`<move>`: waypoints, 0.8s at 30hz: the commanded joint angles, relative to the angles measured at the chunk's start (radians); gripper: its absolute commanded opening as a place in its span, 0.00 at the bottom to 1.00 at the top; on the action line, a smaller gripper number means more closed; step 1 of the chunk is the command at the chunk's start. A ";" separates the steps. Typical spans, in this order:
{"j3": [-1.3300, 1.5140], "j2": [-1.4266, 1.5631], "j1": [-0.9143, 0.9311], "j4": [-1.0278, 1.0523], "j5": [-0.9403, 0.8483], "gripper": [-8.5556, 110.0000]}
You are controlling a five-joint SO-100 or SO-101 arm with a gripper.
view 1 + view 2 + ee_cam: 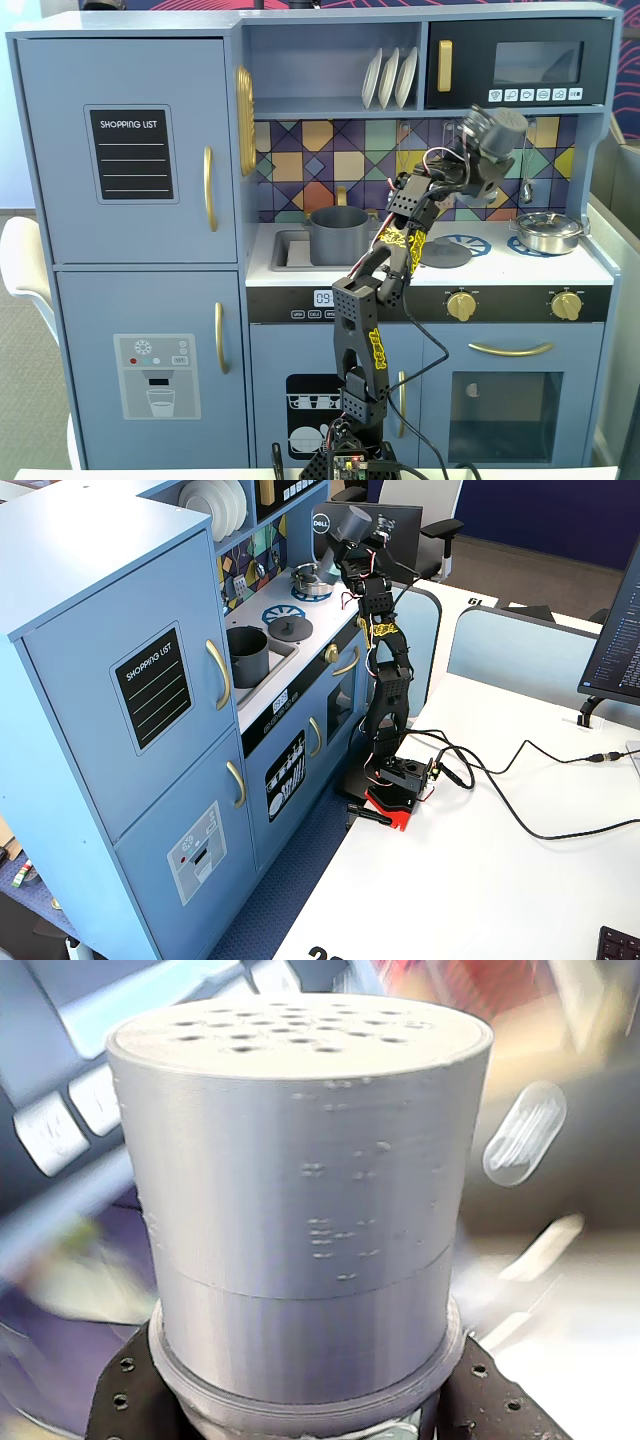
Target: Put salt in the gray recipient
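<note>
The salt [498, 129] is a gray cylindrical shaker held up in the air, tilted, in front of the tiled back wall above the stove. In the wrist view the salt [300, 1190] fills the frame, with its perforated flat top facing up. My gripper [478, 152] is shut on its lower part, and black fingers [125, 1400] show on either side of its base. The gray recipient [340, 234] is a matte gray pot standing in the sink, to the left of and below the shaker. In the other fixed view the salt [352, 524] is well to the right of the gray recipient [245, 652].
A flat gray round lid [440, 257] lies on the stove top beside the arm. A shiny steel pan [548, 232] sits on the right burner. White plates [390, 77] stand on the shelf above, next to the microwave [520, 63]. Cables [500, 770] run over the white desk.
</note>
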 commanded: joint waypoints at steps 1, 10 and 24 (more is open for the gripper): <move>-0.035 0.017 -0.006 -0.044 -0.216 0.07; 0.278 0.002 -0.063 -0.350 -0.322 0.07; 0.532 -0.077 -0.044 -0.670 -0.342 0.07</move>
